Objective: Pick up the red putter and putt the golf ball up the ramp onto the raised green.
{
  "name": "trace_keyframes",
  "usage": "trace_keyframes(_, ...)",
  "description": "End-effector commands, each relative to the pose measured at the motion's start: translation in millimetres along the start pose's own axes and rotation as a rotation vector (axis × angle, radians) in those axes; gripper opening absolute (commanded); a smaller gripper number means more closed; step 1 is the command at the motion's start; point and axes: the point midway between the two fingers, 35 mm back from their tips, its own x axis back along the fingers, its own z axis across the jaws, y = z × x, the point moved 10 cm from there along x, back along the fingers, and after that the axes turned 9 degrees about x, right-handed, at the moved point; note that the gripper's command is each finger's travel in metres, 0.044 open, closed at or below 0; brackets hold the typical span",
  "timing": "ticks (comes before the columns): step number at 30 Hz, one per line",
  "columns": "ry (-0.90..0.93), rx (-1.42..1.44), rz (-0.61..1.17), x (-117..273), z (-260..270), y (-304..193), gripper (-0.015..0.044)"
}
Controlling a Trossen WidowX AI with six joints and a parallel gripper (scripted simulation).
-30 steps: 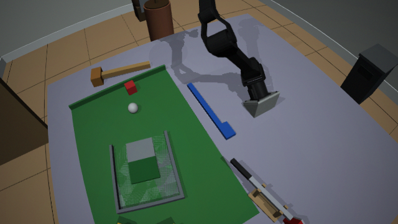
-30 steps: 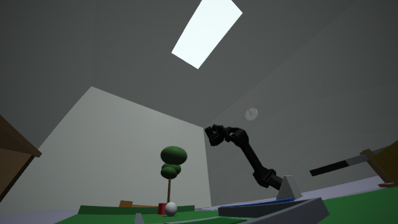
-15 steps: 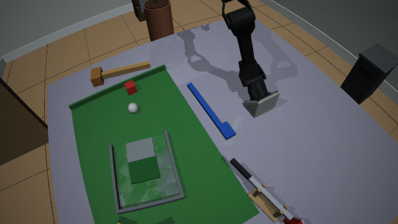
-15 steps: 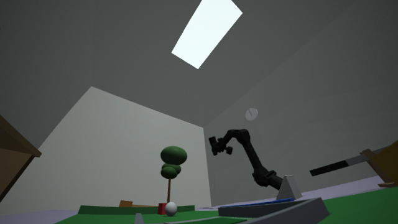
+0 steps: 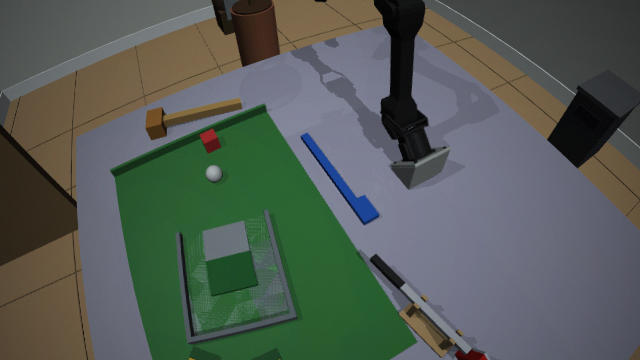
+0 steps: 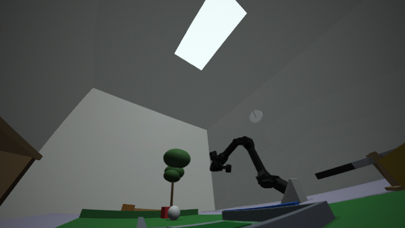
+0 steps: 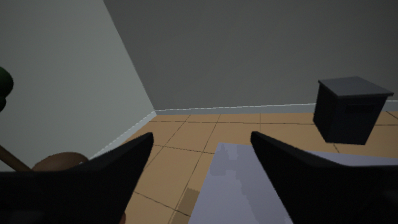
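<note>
Nearest in the top view, the red putter (image 5: 425, 307) lies on its wooden rest at the table's (image 5: 525, 240) front edge, its long shaft and red head in view. My gripper (image 6: 220, 164) hangs high, fingers wide, empty. I should swing down along the shaft. Further off, the golf ball (image 5: 214, 173) waits on the green mat.

High overhead top view, ground-level exterior view, both sharing golf ball (image 5: 214, 173); forward-facing wrist view.
</note>
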Motion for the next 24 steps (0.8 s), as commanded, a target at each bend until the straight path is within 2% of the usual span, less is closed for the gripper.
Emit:
trace_keyframes(1, 0.096, 0.113, 0.130, 5.6, 16.7, -32.4, 0.0440)
trace_keyframes(11, 0.402, 0.375, 0.424, 53.5, 54.6, -106.7, 0.0440)
trace_keyframes(21, 0.781, 0.628, 0.649, 140.8, 75.6, -162.2, 0.0440)
trace_keyframes(24, 0.909, 0.659, 0.663, 162.5, 80.2, -156.9, 0.0440)
